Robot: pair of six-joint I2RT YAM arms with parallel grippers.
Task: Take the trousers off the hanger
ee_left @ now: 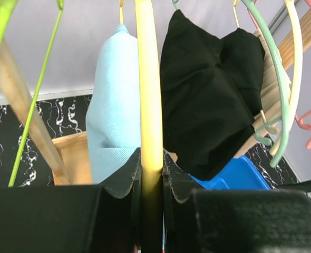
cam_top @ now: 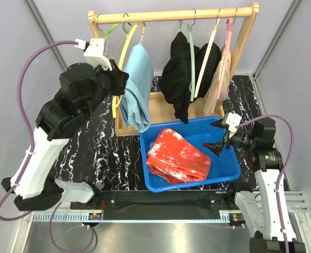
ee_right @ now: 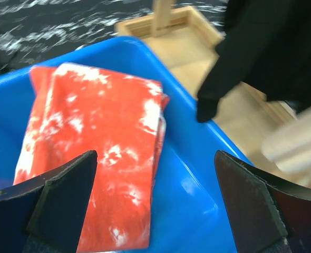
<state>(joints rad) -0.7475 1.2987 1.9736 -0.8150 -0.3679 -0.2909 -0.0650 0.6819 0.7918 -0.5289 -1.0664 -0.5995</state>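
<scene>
Trousers in the bin: red trousers (cam_top: pixel 177 156), blotched white, lie folded in the blue bin (cam_top: pixel 221 163), on no hanger.
Trousers on the rail: four pairs hang from the wooden rack (cam_top: pixel 166 16), which stands at 12 o'clock of the bin in the top view.
Left end of rail: light blue trousers (cam_top: pixel 138 89) drape over the yellow hanger (cam_top: pixel 127 47), at 9 o'clock of the dark pairs, and their hem reaches down to the bin's far left corner.
Middle of rail: black trousers (cam_top: pixel 176 79) hang bunched beside a mint hanger (cam_top: pixel 191 63). The second black trousers (cam_top: pixel 211 60) sit just at their 3 o'clock, touching them.
Right end of rail: beige trousers (cam_top: pixel 217 89) hang at 3 o'clock of both black pairs.
Spare hanger: a green hanger (ee_left: pixel 34 105) hangs bare at 9 o'clock of the light blue pair.
Left gripper (ee_left: pixel 151 176): raised to the rack at 9 o'clock of the light blue trousers. Its jaws are narrow and pinch the yellow hanger's bar, which runs straight up between the fingers (ee_left: pixel 125 176).
Right gripper (cam_top: pixel 212 135): over the bin's right side, at 3 o'clock of the red trousers. Its jaws are spread wide and hold nothing.
Table (cam_top: pixel 92 153): black marbled top, carrying rack and bin.
</scene>
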